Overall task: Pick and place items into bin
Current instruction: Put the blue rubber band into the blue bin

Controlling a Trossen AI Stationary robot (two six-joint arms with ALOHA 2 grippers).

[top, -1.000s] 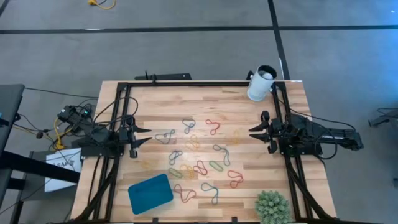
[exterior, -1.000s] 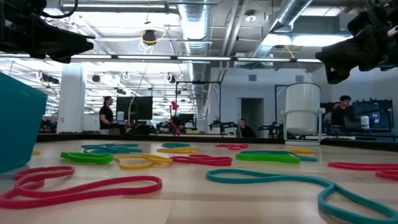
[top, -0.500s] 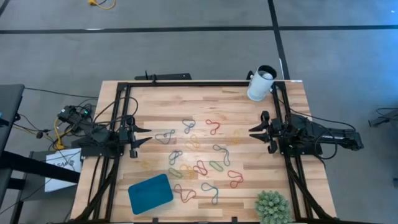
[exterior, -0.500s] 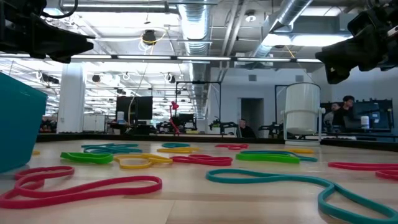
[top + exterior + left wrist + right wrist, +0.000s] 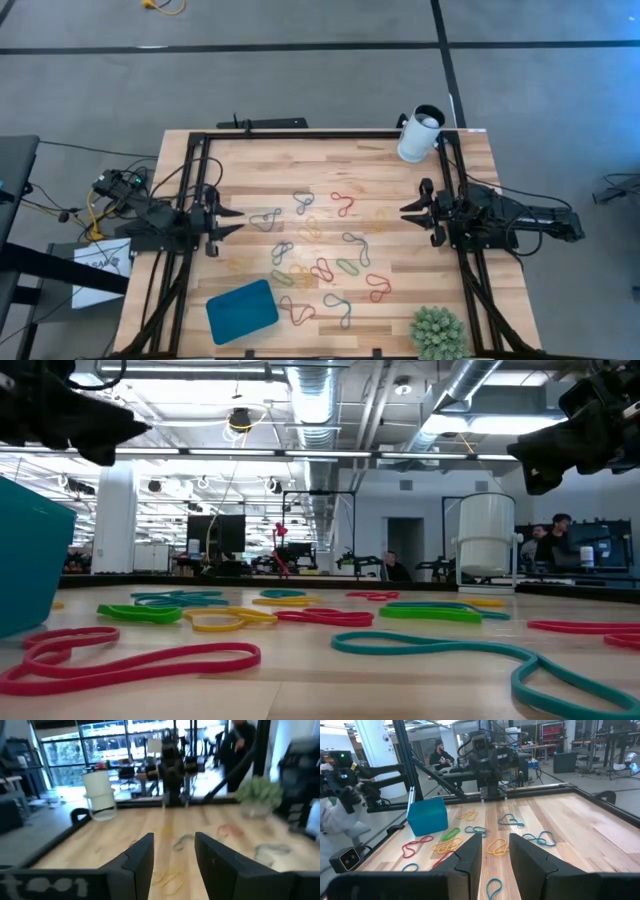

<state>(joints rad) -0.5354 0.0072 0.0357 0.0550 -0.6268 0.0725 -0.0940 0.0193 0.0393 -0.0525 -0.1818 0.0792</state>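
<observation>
Several rubber bands [image 5: 320, 255] in red, green, yellow, blue and grey lie flat and scattered over the middle of the wooden table; the low view shows a red one [image 5: 180, 658] nearest. The teal bin [image 5: 242, 310] stands on the table near its near-left corner, and its wall also shows in the right wrist view [image 5: 427, 816]. My left gripper [image 5: 233, 220] hovers open at the table's left side, pointing toward the bands [image 5: 174, 851]. My right gripper [image 5: 405, 214] hovers open at the right side, facing it [image 5: 495, 846]. Neither touches anything.
A white cup [image 5: 420, 135] lies at the far-right corner and a spiky green plant [image 5: 438, 332] stands at the near-right corner. A black frame rail [image 5: 320, 135] runs round the table. Bare wood [image 5: 300, 165] lies beyond the bands. People stand in the room behind.
My left arm has shifted a little at the table's left side; its outline in the low view has changed. The bands, the bin and my right arm have stayed put.
</observation>
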